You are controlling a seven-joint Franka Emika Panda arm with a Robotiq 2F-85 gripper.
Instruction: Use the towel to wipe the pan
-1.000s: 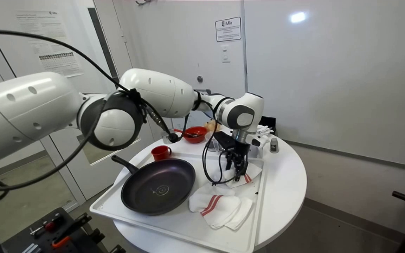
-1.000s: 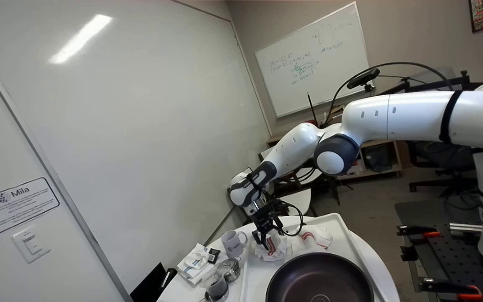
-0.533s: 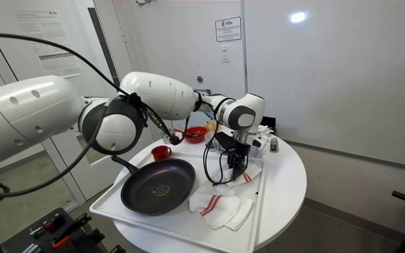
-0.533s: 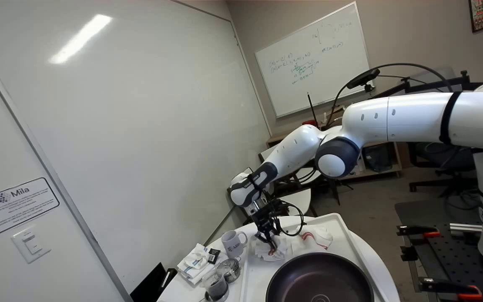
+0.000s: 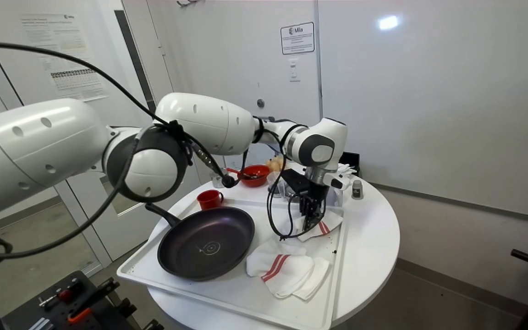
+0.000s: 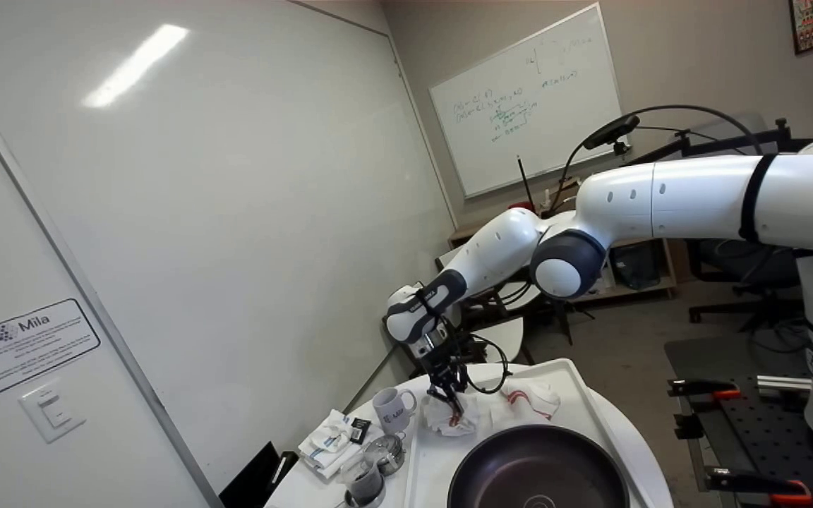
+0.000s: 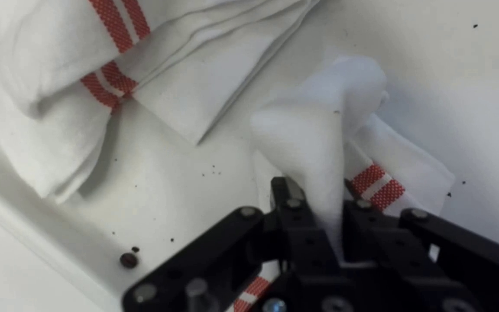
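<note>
My black two-fingered gripper [image 7: 318, 190] is clamped on a gathered fold of a white cloth towel with red stripes [image 7: 314, 130], near the round black frying pan [image 5: 206, 243] but apart from it. A second white cloth towel with red stripes [image 5: 291, 277] lies just beside the pan, on the side away from its handle [image 5: 162, 214]. The pan and both towels are on a white rectangular tray [image 5: 236, 289], itself on the round white bench [image 5: 374, 256].

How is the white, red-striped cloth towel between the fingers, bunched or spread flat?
Bunched: in the wrist view, the white, red-striped towel rises in a crumpled fold between the black fingers.
</note>
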